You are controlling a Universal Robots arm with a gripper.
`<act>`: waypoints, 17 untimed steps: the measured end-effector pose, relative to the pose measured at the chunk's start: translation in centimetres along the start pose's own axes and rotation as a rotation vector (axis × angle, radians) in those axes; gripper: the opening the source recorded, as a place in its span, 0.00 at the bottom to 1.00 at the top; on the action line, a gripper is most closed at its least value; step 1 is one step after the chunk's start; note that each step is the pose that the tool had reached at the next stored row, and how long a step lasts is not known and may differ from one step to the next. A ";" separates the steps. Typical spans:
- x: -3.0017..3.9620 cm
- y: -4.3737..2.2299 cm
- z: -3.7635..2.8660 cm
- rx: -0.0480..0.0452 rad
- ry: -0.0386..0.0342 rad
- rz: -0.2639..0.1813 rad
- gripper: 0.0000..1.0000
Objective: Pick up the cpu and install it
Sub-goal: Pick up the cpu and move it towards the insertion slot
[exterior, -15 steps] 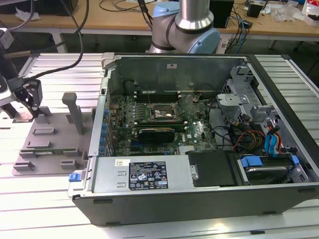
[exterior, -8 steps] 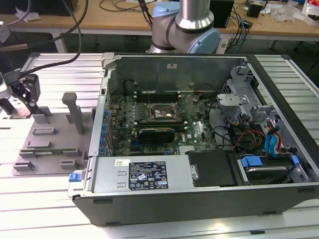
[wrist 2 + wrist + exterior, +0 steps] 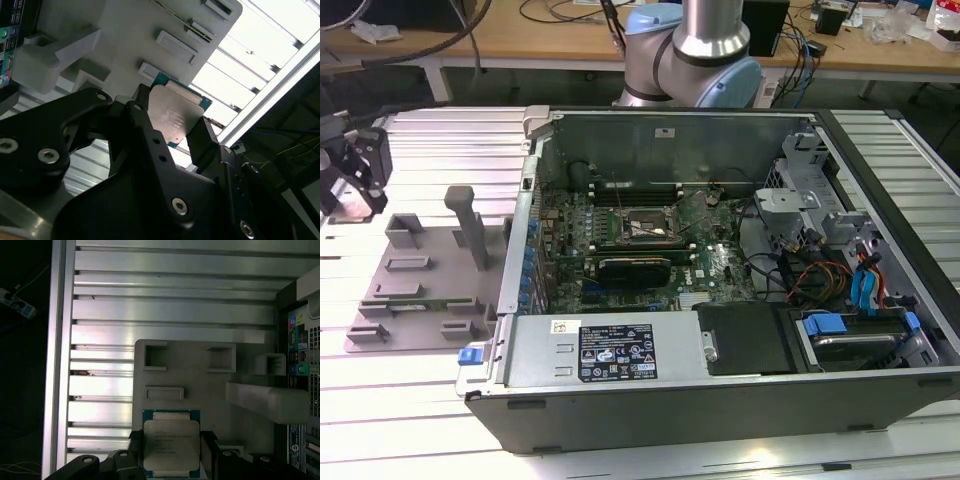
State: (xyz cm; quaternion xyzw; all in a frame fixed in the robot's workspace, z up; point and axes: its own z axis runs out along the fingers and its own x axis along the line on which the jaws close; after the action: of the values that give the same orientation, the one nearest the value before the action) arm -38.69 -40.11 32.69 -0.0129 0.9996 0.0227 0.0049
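Aluminium slats make up the bench that carries everything. On it lies the open computer case, side panel off, with the green motherboard showing inside. Behind the case, in the exterior view, rises the silver and pale blue arm. Just beside the case, on the exterior view's left, sits a grey plastic fixture plate with raised pockets and an upright post.

Beyond that plate, on the side away from the case, hangs the black tool, raised above the bench. In both wrist views its two fingers are closed in on opposite edges of the cpu, gripping it between them. The cpu is a flat square with a silver-grey metal lid and a green rim, held clear above the fixture plate and well apart from the case.

Inside the case, near the middle of the motherboard, the black-framed socket lies uncovered.
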 end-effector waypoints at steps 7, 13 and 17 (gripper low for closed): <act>-0.03 0.21 -2.53 0.0000 0.0000 0.000 0.55; -0.05 0.38 -4.61 0.0000 -0.0002 0.000 0.55; -0.06 0.49 -5.56 0.0000 -0.0003 0.000 0.55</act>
State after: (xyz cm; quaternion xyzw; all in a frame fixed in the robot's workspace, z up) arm -38.70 -39.88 38.26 -0.0129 0.9996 0.0228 0.0050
